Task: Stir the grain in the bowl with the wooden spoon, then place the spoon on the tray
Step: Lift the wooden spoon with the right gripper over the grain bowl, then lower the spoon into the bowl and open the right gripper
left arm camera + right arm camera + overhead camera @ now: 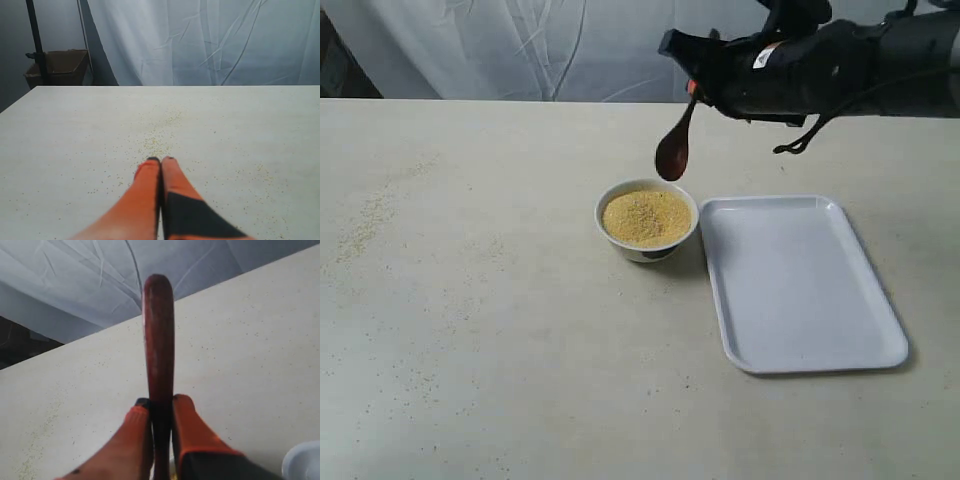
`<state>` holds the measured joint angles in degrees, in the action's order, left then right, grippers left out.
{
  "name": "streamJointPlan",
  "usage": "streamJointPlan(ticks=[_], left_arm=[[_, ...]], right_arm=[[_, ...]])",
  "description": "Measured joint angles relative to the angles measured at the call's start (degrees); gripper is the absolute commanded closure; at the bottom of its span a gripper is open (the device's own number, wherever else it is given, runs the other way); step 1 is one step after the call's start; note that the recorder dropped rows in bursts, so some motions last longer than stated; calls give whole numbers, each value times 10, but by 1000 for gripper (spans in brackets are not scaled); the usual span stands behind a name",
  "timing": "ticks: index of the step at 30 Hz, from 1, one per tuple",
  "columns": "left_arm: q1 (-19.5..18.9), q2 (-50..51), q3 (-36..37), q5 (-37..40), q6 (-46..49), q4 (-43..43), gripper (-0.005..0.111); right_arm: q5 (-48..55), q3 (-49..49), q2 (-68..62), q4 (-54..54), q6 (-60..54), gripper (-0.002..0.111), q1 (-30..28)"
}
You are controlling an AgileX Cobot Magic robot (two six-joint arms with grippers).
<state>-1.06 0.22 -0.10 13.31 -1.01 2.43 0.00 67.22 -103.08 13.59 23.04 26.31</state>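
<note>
A wrinkled white curtain [520, 50] hangs behind the beige table [470, 300], brown box [65, 65] beside

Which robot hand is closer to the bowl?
The right one. The right gripper holds the spoon just above the bowl. The left gripper is shut over the table, with no bowl in its view.

The pale table [500, 350] carried a small white bowl [625, 243] near its middle, and a flat white tray [800, 290] lay just beside it on the right. Fine yellow granules [365, 225] lay scattered thinly over the left part of the tabletop.
</note>
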Motion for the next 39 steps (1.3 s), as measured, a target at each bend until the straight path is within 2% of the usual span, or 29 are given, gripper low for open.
streamJointPlan(ticks=[6, 10, 13, 16, 20, 23, 28, 30, 36, 39], left_arm=[[0, 0, 0, 0, 0, 0, 107], [0, 0, 0, 0, 0, 0, 107], [0, 0, 0, 0, 0, 0, 107], [0, 0, 0, 0, 0, 0, 107], [0, 0, 0, 0, 0, 0, 107], [0, 0, 0, 0, 0, 0, 107], [0, 0, 0, 0, 0, 0, 107], [0, 0, 0, 0, 0, 0, 107], [0, 0, 0, 0, 0, 0, 107], [0, 0, 0, 0, 0, 0, 107]], right_arm=[[-67, -5, -60, 44, 1, 108, 15], [-188, -6, -90, 48, -7, 108, 18], [-242, -6, -105, -17, -16, 108, 18], [-263, -6, -134, -136, -19, 108, 18], [-217, -6, -126, -157, 42, 108, 19], [-79, -6, -101, -88, 96, 108, 19], [-28, -6, -113, 24, 106, 107, 19], [-22, -6, -126, 62, 107, 102, 19], [-20, -6, -135, 93, 108, 70, 19], [-19, -5, -134, 94, 108, 60, 19]])
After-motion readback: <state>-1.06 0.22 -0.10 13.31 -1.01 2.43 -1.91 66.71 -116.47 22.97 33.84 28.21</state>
